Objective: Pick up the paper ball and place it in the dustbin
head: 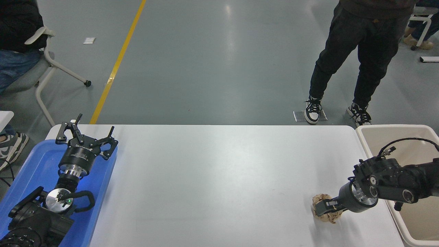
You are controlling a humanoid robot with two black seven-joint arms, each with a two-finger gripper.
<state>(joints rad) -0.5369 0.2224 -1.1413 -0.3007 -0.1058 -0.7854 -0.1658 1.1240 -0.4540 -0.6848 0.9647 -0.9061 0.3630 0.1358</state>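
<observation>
The tan-brown crumpled paper ball (319,199) lies on the white table (219,178) near its front right corner. My right gripper (324,209) comes in from the right edge and is down on the ball, closing, with its jaws around the wad and covering its middle. The ball rests on the table. The cream-white dustbin (394,127) stands just off the table's right edge, right of the ball, and my right arm crosses over its rim. My left gripper (85,135) is parked, open and empty, at the lower left.
A shallow blue tray (31,171) lies under the parked left arm at the table's left end. A person in dark trousers (343,58) stands beyond the far right corner. A chair (44,65) with a seated person is at the far left.
</observation>
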